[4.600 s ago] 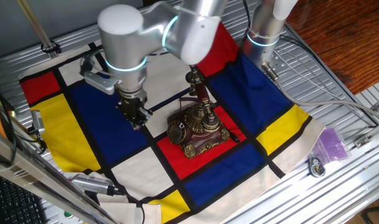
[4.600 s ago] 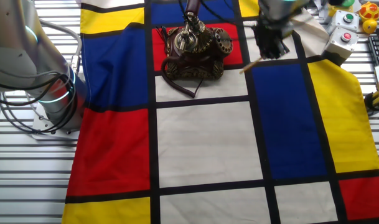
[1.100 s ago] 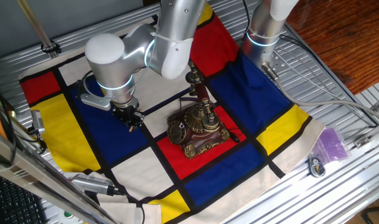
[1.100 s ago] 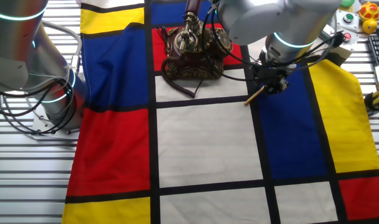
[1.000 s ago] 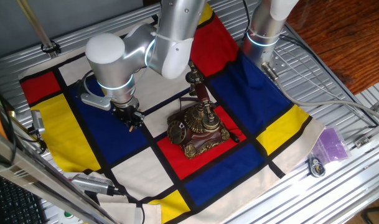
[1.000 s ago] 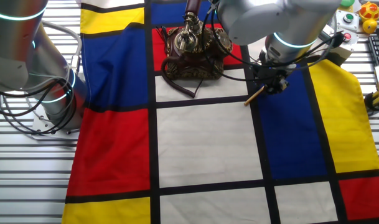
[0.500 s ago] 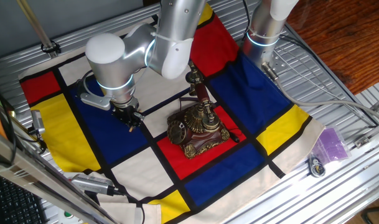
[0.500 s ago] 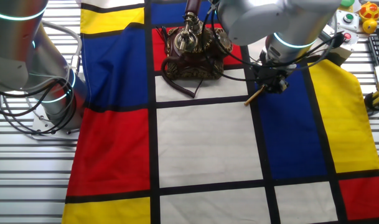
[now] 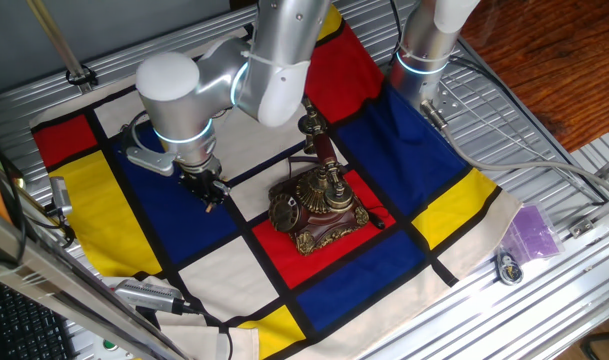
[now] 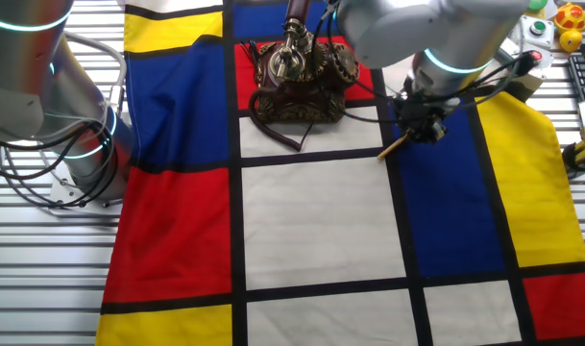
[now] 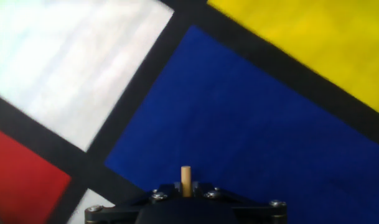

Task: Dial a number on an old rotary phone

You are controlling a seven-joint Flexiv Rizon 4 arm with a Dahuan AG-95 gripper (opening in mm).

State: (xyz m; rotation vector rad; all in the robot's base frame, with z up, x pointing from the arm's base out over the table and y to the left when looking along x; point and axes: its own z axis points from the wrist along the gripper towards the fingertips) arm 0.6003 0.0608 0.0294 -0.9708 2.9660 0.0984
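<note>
The old rotary phone (image 9: 314, 205) stands on a red square of the patchwork cloth, dark bronze with its handset upright on the cradle; its dial faces the front left. It also shows at the top of the other fixed view, the phone (image 10: 297, 69) with a dark cord looping below it. My gripper (image 9: 209, 190) hangs low over a blue square left of the phone, shut on a thin wooden stick (image 10: 393, 146) that slants down towards the cloth. In the hand view the stick (image 11: 186, 180) pokes out between the jaws of the gripper (image 11: 186, 190) above blue cloth. The stick's tip is apart from the phone.
A coloured cloth (image 9: 134, 250) covers the table. A second arm's base (image 9: 424, 55) stands behind the phone, also seen as a base (image 10: 76, 144) at the left. A purple object (image 9: 532, 232) and a button box (image 10: 527, 58) lie off the cloth at the edges.
The gripper with the stick has shifted very slightly; over the longer span it came down and away from the phone's side. The phone has not moved.
</note>
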